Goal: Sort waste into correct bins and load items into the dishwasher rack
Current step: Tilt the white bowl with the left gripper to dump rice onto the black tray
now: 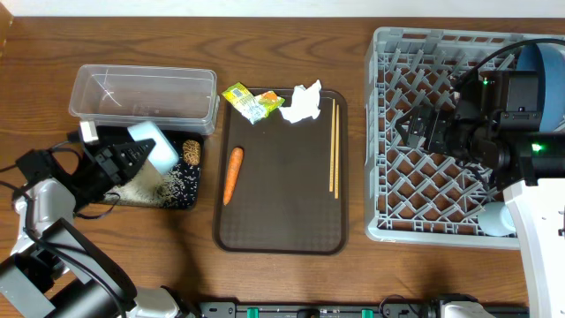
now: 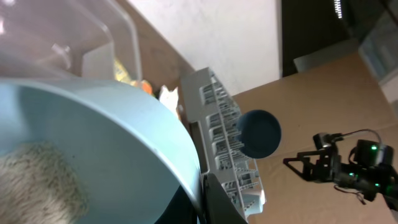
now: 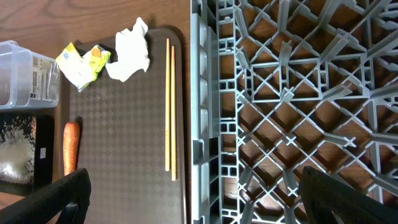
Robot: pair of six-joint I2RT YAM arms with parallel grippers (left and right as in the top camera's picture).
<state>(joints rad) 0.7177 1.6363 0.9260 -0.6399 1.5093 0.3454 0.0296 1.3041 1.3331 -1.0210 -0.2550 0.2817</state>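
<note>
My left gripper [image 1: 132, 157] is shut on the rim of the white bowl [image 1: 154, 141] and holds it tilted over the black tray [image 1: 190, 199], where white rice [image 1: 163, 185] and a brown scrap [image 1: 191, 152] lie. In the left wrist view the jaw [image 2: 202, 193] clamps the bowl [image 2: 112, 143], with rice [image 2: 37, 180] still inside. My right gripper [image 1: 422, 128] hangs open and empty over the grey rack [image 1: 388, 177]; its fingers [image 3: 199, 205] are spread wide. The wrapper [image 1: 250, 102], tissue [image 1: 303, 104], carrot [image 1: 232, 174] and chopsticks [image 1: 334, 146] lie on the brown tray [image 1: 282, 212].
The clear tub [image 1: 146, 93] stands behind the black tray. A dark-blue plate [image 1: 543, 62] stands in the rack's far right corner and a cup [image 1: 496, 218] lies at its near right. The rack's wall is next to the chopsticks [image 3: 170, 106].
</note>
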